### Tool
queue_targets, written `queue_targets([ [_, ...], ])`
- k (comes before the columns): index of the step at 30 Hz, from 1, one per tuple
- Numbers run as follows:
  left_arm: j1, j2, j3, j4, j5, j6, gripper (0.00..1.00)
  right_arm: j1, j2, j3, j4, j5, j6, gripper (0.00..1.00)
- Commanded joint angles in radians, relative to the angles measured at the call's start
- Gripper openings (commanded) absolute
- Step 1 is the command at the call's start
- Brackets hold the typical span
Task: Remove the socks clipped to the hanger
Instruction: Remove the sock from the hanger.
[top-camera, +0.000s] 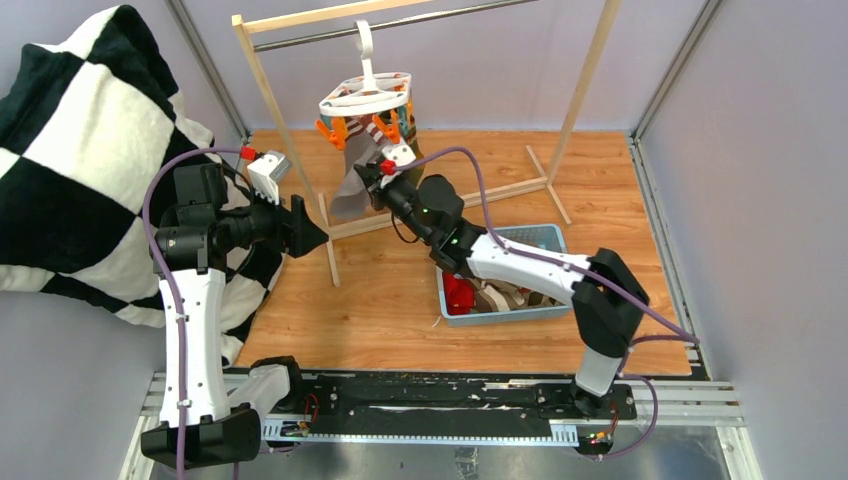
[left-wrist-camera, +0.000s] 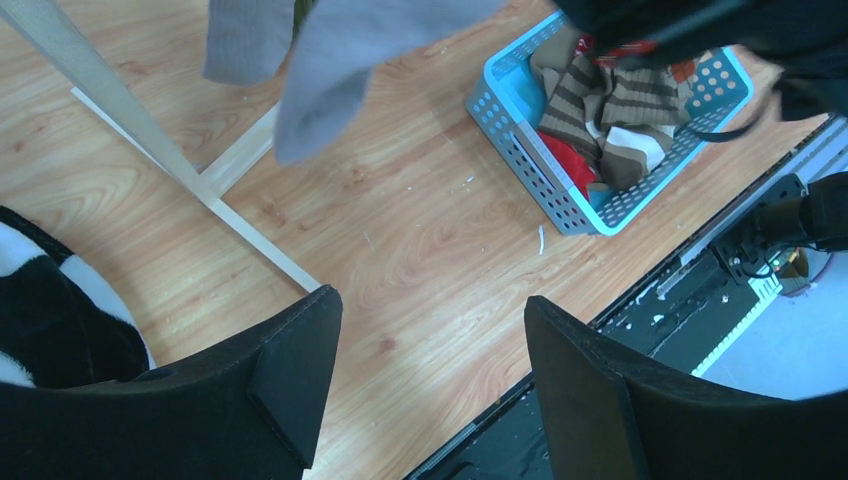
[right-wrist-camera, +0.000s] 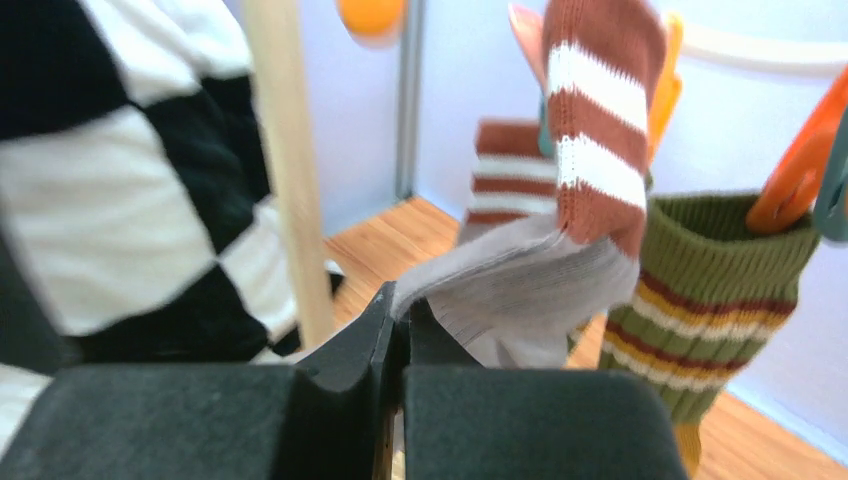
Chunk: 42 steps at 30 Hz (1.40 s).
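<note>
Just right of the table's (top-camera: 400, 330) middle, a blue basket (top-camera: 505, 318) holds loose socks (top-camera: 495, 295). The left pincer (left-wrist-camera: 430, 385) gapes wide and empty near the left edge. Farther back, the right pincer (right-wrist-camera: 400, 335) is clamped tight on a grey sock (right-wrist-camera: 520, 290) hanging from the hanger (top-camera: 365, 98), which hooks on the rack's rod (top-camera: 300, 42) toward the far edge.
</note>
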Motion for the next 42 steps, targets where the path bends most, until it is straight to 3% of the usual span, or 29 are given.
queue_targets([
  [1,0.009,-0.01,0.025,-0.016,0.018,-0.002,0.73,0.027,-0.123,-0.052,-0.005,-0.151,0.099,0.0],
  [16,0.009,-0.029,0.113,-0.016,0.06,-0.066,0.72,0.04,-0.229,0.106,-0.412,-0.755,0.344,0.0],
  [22,0.009,-0.043,0.134,-0.016,0.091,-0.097,0.73,0.043,-0.315,0.091,-0.369,-0.903,0.391,0.01],
  [32,0.008,-0.04,0.148,-0.015,0.16,-0.105,0.76,-0.006,-0.581,-0.137,-0.382,-0.839,0.37,0.07],
  [37,-0.009,-0.029,0.15,-0.016,0.256,-0.106,0.78,-0.067,-0.57,-0.172,-0.355,-0.918,0.486,0.07],
  [42,-0.072,-0.008,0.161,-0.016,0.278,-0.092,0.83,-0.125,-0.469,-0.17,-0.138,-1.023,0.701,0.09],
])
